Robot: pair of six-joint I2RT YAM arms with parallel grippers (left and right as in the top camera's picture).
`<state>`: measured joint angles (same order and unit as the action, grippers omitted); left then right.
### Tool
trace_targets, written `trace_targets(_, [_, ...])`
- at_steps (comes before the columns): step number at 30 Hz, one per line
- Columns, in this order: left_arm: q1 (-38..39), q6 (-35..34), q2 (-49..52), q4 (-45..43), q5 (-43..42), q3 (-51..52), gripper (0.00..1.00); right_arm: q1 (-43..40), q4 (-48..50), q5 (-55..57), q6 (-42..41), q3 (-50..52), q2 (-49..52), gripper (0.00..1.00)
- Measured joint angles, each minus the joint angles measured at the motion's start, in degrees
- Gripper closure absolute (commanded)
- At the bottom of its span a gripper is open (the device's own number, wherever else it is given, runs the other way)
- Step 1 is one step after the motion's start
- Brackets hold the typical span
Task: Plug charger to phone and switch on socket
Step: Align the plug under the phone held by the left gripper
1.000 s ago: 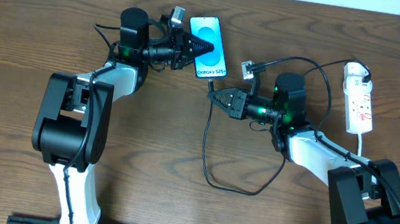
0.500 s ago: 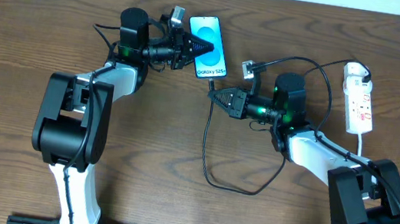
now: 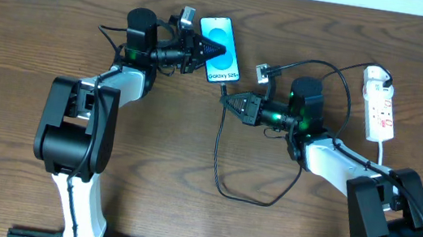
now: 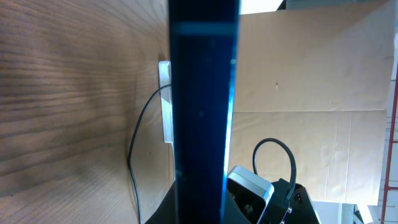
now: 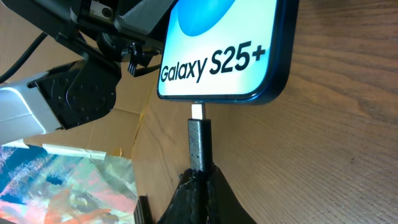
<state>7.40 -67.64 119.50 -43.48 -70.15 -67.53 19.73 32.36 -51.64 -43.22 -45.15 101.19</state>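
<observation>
Touching phone (image 5: 224,50) edge, charger (image 5: 199,142) in right hand (image 5: 196,180)

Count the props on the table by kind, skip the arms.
Phone: 1
Black charger cable: 1
White power strip: 1
Total: 3

Even bright light, mostly sharp wrist close-ups
</observation>
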Motion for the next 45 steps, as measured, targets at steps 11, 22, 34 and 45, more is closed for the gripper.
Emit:
trace_targets(11, [0.0,0.0,0.0,0.0,0.0,0.0,0.93,-0.4,0.4,-0.2,-0.1,0.0,0.0,0.99])
trace_targets(22, [0.0,0.0,0.0,0.0,0.0,0.0,0.93,-0.4,0.5,-0.2,-0.2,0.0,0.0,0.99])
trace_targets(34, [0.7,3.7,0.0,-0.3,-0.4,0.0,0.93,-0.4,0.3,-0.2,-1.5,0.2,0.0,0.99])
trace_targets(45, [1.4,5.1,0.0,-0.4,-0.4,0.0,0.93,-0.7,0.1,0.0,-1.8,0.7,0.0,0.99])
